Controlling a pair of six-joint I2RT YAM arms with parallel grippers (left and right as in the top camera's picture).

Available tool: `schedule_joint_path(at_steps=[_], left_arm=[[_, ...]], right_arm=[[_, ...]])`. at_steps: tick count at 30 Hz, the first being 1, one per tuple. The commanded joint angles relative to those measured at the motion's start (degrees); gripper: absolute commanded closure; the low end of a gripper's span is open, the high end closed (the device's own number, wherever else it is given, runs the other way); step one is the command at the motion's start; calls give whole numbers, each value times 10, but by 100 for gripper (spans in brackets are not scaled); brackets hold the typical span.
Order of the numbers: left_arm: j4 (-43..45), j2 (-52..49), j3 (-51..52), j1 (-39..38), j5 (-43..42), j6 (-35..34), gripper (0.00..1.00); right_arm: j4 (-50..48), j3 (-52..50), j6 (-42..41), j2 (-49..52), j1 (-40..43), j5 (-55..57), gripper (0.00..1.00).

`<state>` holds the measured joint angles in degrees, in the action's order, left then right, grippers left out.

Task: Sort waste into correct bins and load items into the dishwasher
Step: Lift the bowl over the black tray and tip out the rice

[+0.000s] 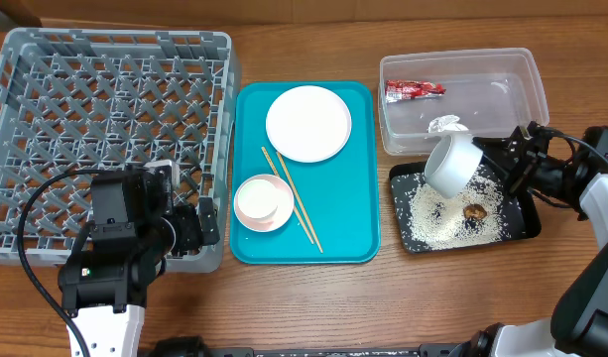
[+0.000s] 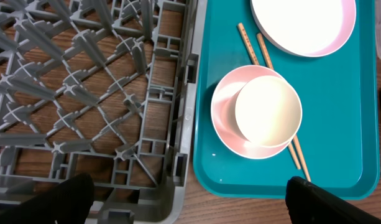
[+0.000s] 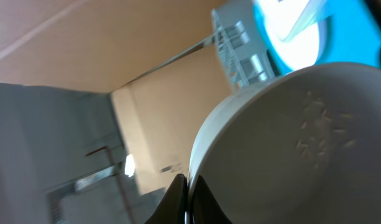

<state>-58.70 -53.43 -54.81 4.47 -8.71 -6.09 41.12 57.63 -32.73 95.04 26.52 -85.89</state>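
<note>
White cup (image 1: 450,165) tipped over black tray (image 1: 523,224), right pincer (image 1: 492,157) gripping

Brown wood-grain worktop (image 1: 313,302), evenly lit; right wrist view tilts up to pale tan surface (image 3: 84,37), wall or ceiling unclear, grey panel (image 3: 41,130), small glare spot (image 3: 129,165).

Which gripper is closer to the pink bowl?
Left. The left gripper sits just beside the pink bowl, at the rack's corner; the right gripper holds the cup far off, over the black tray.
</note>
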Motion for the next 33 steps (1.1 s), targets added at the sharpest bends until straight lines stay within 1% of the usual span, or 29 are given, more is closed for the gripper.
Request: schedule_joint_path(at_steps=[1, 3, 4, 5, 7, 8, 9, 11, 14, 16, 17, 18, 21, 22, 23, 24, 25, 26, 28, 29, 31, 32, 33], left_arm=[[2, 2, -15, 1, 3, -8, 0], [2, 2, -15, 1, 3, -8, 0], [2, 2, -15, 1, 3, -8, 0], [2, 2, -15, 1, 3, -8, 0], [2, 2, -15, 1, 3, -8, 0], [2, 2, -15, 1, 3, -8, 0], [2, 2, -15, 1, 3, -8, 0], [2, 2, -15, 1, 3, -8, 0], [2, 2, -15, 1, 3, -8, 0], [2, 2, -15, 1, 3, -8, 0], [1, 2, -15, 1, 3, -8, 0], [0, 2, -15, 1, 3, -8, 0], [0, 2, -15, 1, 3, -8, 0], [1, 2, -15, 1, 3, -8, 0], [1, 2, -15, 1, 3, -8, 0], [1, 2, -15, 1, 3, -8, 0], [0, 2, -15, 1, 3, -8, 0], [0, 2, -15, 1, 3, -8, 0], [0, 2, -15, 1, 3, -8, 0], [0, 2, -15, 1, 3, -8, 0], [2, 2, -15, 1, 3, -8, 1], [3, 2, -15, 1, 3, -8, 0], [3, 2, -15, 1, 3, -8, 0]], right_arm=[[28, -3, 79, 2, -25, 90, 96], [60, -2, 106, 2, -42, 152, 96], [68, 0, 122, 1, -48, 163, 96], [73, 5, 163, 0, -53, 151, 96], [92, 18, 283, -4, -60, 92, 96], [103, 25, 322, -6, -62, 68, 96], [106, 30, 322, -8, -62, 63, 96], [101, 36, 277, -8, -62, 70, 96], [93, 36, 302, -9, -62, 16, 96], [90, 36, 351, -9, -62, -36, 96], [92, 36, 355, -9, -62, -40, 96], [91, 36, 342, -9, -62, -33, 96], [97, 36, 192, -8, -60, 56, 96], [101, 36, 163, -8, -59, 42, 96], [84, 36, 194, -8, -59, -20, 96], [74, 40, 231, -9, -59, -42, 96], [74, 42, 267, -15, -60, -41, 96], [75, 42, 280, -17, -60, -41, 96], [76, 42, 263, -19, -59, -34, 96], [76, 42, 234, -18, -58, -13, 96], [76, 42, 149, -18, -55, 41, 96], [75, 42, 132, -18, -54, 34, 96], [52, 42, 160, -18, -54, -21, 96]])
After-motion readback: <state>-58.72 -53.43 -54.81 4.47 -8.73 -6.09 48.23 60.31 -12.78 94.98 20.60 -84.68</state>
